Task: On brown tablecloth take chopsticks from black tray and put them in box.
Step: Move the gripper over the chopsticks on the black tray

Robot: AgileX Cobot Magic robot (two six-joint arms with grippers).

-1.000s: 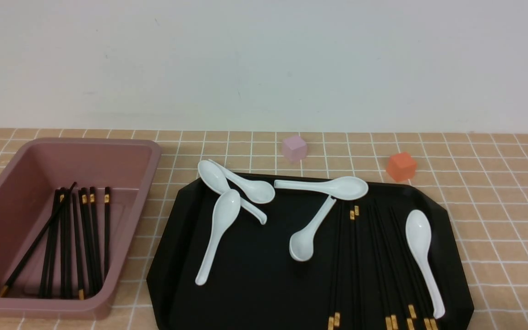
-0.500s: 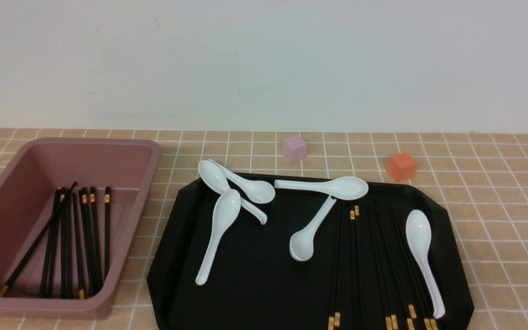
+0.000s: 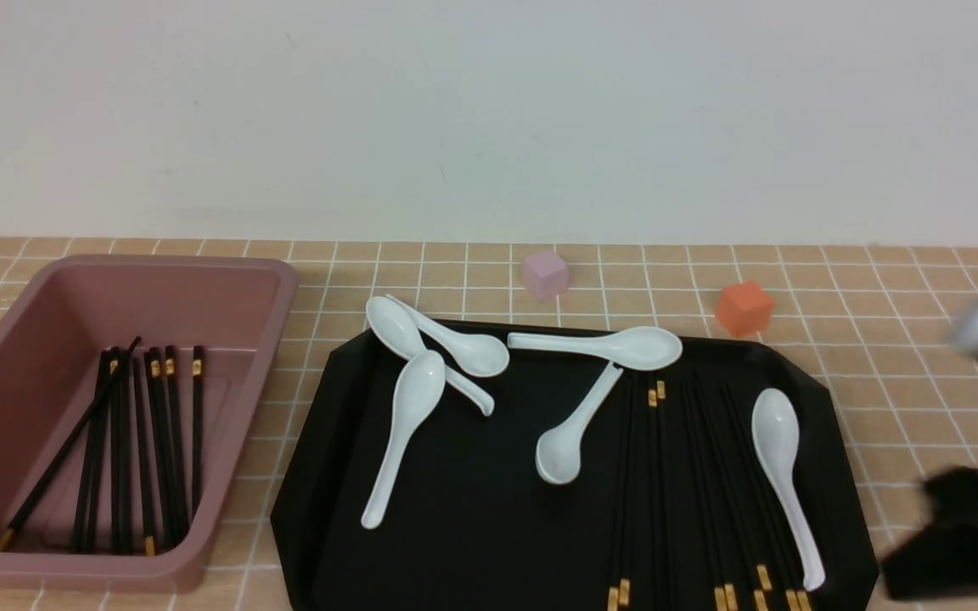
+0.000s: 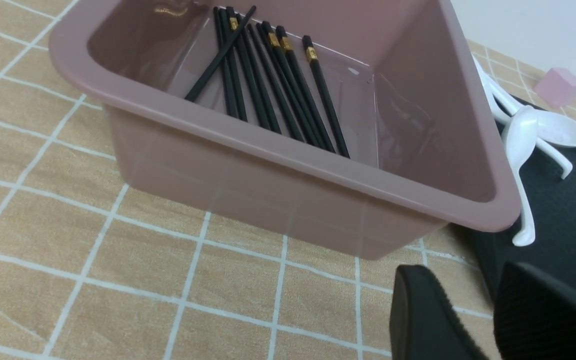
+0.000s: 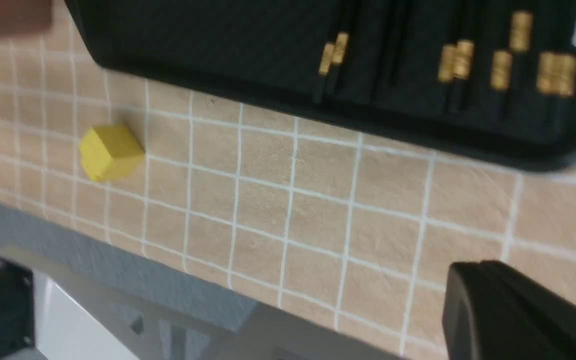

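Observation:
The dusty-pink box (image 3: 285, 288) stands at the left on the brown tablecloth (image 3: 922, 382), with several black chopsticks (image 3: 141, 441) lying inside it. More chopsticks (image 3: 710, 475) lie on the right part of the black tray (image 3: 472, 509). In the left wrist view my left gripper (image 4: 468, 272) hangs open and empty over the cloth, beside the box's (image 4: 278, 155) near corner and the tray's edge. My right gripper (image 5: 488, 272) is shut with nothing in it, above the cloth just off the tray's (image 5: 218, 50) front edge, where gold-banded chopstick ends (image 5: 458, 60) show. The right arm (image 3: 964, 526) is blurred at the right edge.
Several white soup spoons (image 3: 404, 433) lie on the tray, one (image 3: 782, 475) beside the chopsticks. A pale pink cube (image 3: 545, 274) and an orange cube (image 3: 744, 308) sit behind the tray. A yellow cube (image 5: 110, 151) rests near the table's front edge.
My right arm has come into the front view at the right edge, blurred by motion. Box, tray, spoons and chopsticks lie as before.

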